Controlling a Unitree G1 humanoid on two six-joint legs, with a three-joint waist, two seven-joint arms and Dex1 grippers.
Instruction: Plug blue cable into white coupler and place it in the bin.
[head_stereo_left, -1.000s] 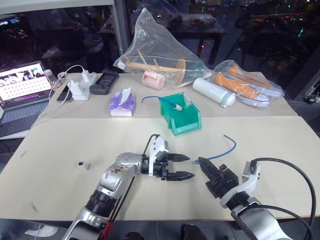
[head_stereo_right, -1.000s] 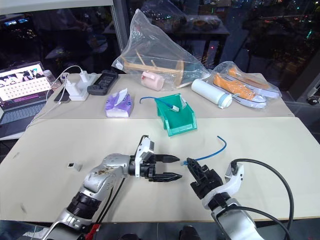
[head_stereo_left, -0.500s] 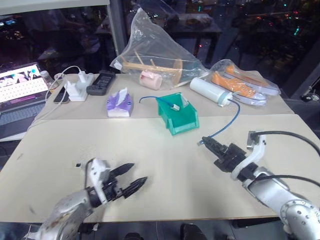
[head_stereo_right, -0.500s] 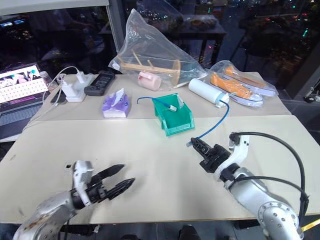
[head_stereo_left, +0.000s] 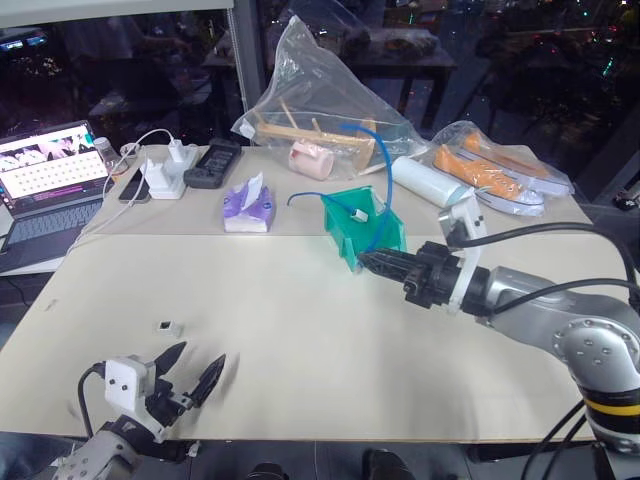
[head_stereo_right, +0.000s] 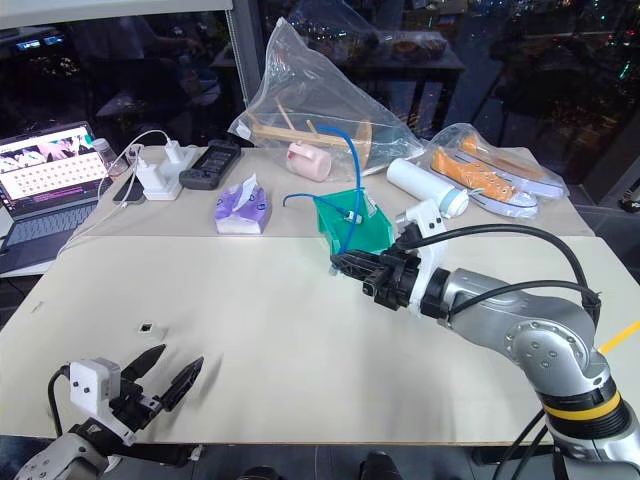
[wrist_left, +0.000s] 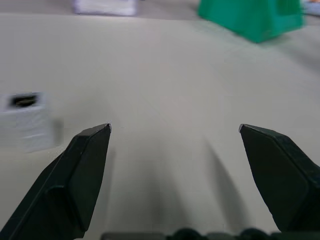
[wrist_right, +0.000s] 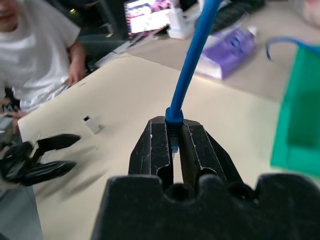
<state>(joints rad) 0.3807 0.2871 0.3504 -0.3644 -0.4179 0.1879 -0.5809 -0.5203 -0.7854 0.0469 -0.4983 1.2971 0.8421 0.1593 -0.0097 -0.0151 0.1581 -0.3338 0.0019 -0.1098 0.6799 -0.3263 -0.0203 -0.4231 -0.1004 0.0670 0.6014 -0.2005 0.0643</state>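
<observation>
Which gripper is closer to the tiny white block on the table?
Left. The left gripper hovers open just in front of the white coupler. The right gripper is far across the table by the bin, holding the blue cable.

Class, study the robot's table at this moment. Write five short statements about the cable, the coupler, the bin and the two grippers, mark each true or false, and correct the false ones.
1. The right gripper is shut on the blue cable. True.
2. The left gripper holds the white coupler. False: its jaws are open and empty; the coupler lies on the table.
3. The cable is plugged into the coupler. False: they are far apart.
4. The bin stands upright on the table. True.
5. The coupler lies inside the bin. False: it lies on the table near the left gripper.
</observation>
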